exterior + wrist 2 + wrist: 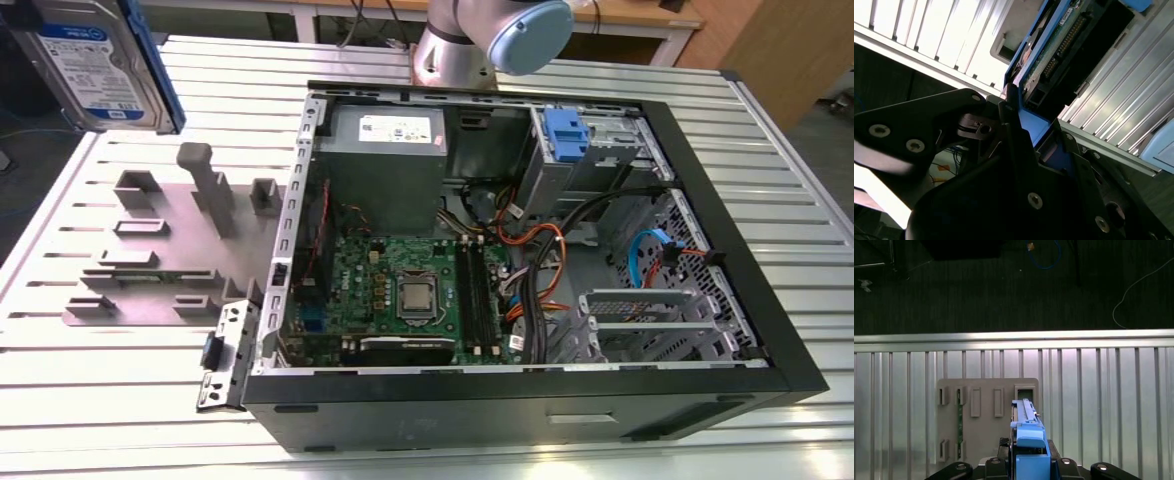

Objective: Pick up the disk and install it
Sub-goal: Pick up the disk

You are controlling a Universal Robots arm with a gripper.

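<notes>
Aloft, the disk [96, 68] clear of table [767, 165]

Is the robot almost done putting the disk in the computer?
About halfway. Picked up: the flat silver hard drive with a blue plastic frame is off the grey holder plate, up in the air. In hand: the black pincer is clamped on its blue frame. Left: it is not inside the open black computer case yet.

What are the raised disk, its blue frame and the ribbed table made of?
The disk looks like greyish bare metal under a paper label. Its blue frame seems to be moulded plastic, matte and uniformly coloured. The table appears to be brushed aluminium slats, judging by the pale sheen.
</notes>
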